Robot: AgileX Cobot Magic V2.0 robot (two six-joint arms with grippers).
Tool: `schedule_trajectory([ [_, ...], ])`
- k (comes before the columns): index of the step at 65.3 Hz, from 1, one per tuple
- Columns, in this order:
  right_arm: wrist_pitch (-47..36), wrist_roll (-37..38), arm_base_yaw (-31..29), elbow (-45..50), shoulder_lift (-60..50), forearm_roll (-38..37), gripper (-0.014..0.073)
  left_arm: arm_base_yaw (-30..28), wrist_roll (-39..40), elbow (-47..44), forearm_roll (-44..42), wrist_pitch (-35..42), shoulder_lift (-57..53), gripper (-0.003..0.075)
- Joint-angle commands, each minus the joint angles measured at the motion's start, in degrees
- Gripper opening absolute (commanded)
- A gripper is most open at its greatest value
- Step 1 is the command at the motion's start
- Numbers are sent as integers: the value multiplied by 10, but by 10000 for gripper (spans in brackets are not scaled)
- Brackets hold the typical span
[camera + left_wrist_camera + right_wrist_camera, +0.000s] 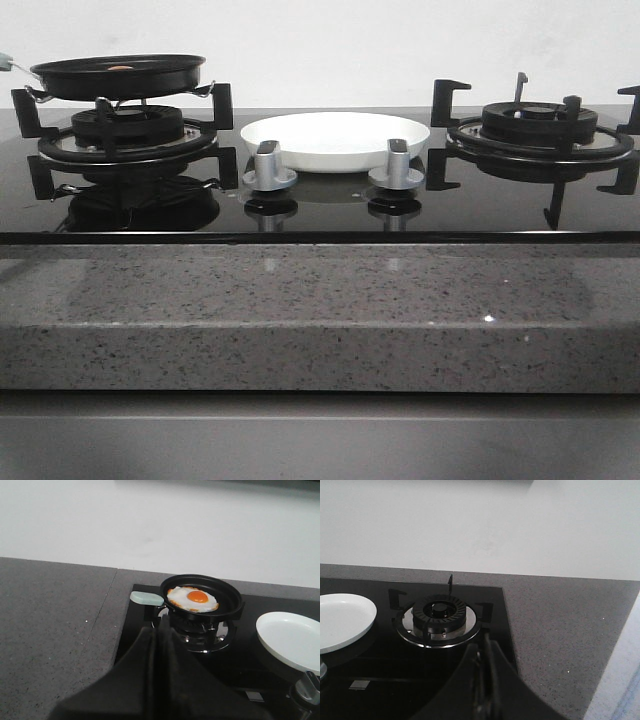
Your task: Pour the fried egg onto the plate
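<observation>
The fried egg [192,599], white with an orange yolk, lies in a black frying pan [202,597] on the left burner. The pan has a pale green handle [146,598]. In the front view the pan [118,75] sits on the left burner and only a sliver of the egg [119,68] shows. The white plate [335,140] stands between the two burners; it also shows in the left wrist view [292,639] and the right wrist view [342,620]. My left gripper [162,625] is shut and empty, short of the pan handle. My right gripper [485,642] is shut and empty near the right burner.
The black glass hob [320,215] has two silver knobs [270,165] [397,163] in front of the plate. The right burner [540,125] [439,614] is bare. A grey speckled counter [320,310] surrounds the hob. A white wall stands behind.
</observation>
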State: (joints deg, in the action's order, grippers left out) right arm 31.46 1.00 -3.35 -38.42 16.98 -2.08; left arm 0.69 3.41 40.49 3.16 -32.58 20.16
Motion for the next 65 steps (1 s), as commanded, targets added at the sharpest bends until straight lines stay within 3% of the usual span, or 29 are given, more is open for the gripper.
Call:
schedule_trajectory([
  [1,-43,-4,1,-18,11,-9,-68,0,0,17,2,37,10,-19],
  [28,-43,-4,0,-18,11,-9,-46,0,0,17,2,49,10,-10],
  [34,-45,-4,-3,-18,11,-10,148,0,0,17,-3,59,10,92],
  [38,-48,-4,-3,-18,11,-10,300,0,0,17,-4,65,10,209],
  [44,-48,-4,-3,-18,11,-10,441,0,0,17,-4,72,10,398],
  [49,-48,-4,-3,-18,11,-10,459,0,0,17,-4,72,10,478],
  [65,-48,-4,-3,-18,11,-9,456,0,0,17,-4,72,10,483],
])
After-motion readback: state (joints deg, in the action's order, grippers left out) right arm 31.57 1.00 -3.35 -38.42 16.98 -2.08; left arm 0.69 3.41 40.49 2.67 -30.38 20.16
